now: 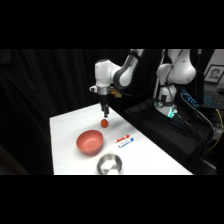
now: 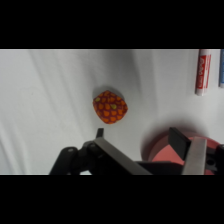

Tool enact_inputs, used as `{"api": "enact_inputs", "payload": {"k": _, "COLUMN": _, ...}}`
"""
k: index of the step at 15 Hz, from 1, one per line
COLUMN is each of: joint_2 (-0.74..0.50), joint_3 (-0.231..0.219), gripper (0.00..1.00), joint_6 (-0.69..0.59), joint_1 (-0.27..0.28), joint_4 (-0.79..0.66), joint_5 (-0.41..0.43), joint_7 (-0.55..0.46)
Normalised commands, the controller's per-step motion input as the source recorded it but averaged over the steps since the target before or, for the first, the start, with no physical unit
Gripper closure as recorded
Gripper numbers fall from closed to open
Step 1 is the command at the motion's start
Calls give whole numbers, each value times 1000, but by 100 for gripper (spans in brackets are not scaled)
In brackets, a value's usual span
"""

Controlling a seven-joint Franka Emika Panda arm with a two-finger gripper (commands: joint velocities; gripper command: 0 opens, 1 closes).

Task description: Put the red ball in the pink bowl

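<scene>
- side view: the white arm reaches from the upper right over the white bench [image 1: 145, 155], its pincer [image 1: 104, 114] pointing straight down just above the ball [image 1: 104, 122].
- the ball lies on the bench, beyond the bowl [image 1: 90, 141] and apart from it; nothing stands between the two.
- a red and white tube and a blue and white one lie flat to the right of the bowl, clear of the ball.
- a shiny metal bowl [image 1: 109, 163] stands at the near edge, in front of the pink one and just beside it.
- wrist view: the ball [image 2: 110, 106], orange-red with a dimpled pattern, rests on bare white surface ahead of the pincer [image 2: 147, 137], not between its fingers.
- the fingers [image 2: 195, 155] stand apart, holding nothing.
- the bowl's [image 2: 165, 150] rim shows behind the right finger; the tubes lie at the picture's upper right.
- the bench top is plain white, with soft shadows around the ball and under the arm.
- black curtains hang behind and to the left of the bench; dark cloth, cables and equipment sit to the right around the arm's base.
</scene>
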Motion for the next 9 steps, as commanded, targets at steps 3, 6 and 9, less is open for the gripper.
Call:
{"api": "enact_inputs", "payload": {"k": 3, "joint_2": 144, "joint_3": 10, "gripper": 0, "joint_6": 291, "joint_1": -67, "joint_4": -28, "joint_5": 186, "joint_7": -164}}
{"api": "enact_inputs", "payload": {"k": 6, "joint_2": 125, "joint_3": 15, "gripper": 0, "joint_6": 242, "joint_1": -50, "joint_4": -13, "joint_5": 125, "joint_7": -124}}
{"api": "enact_inputs", "payload": {"k": 9, "joint_2": 151, "joint_3": 15, "gripper": 0, "joint_6": 229, "joint_1": -51, "joint_4": 13, "joint_5": 104, "joint_7": -101}}
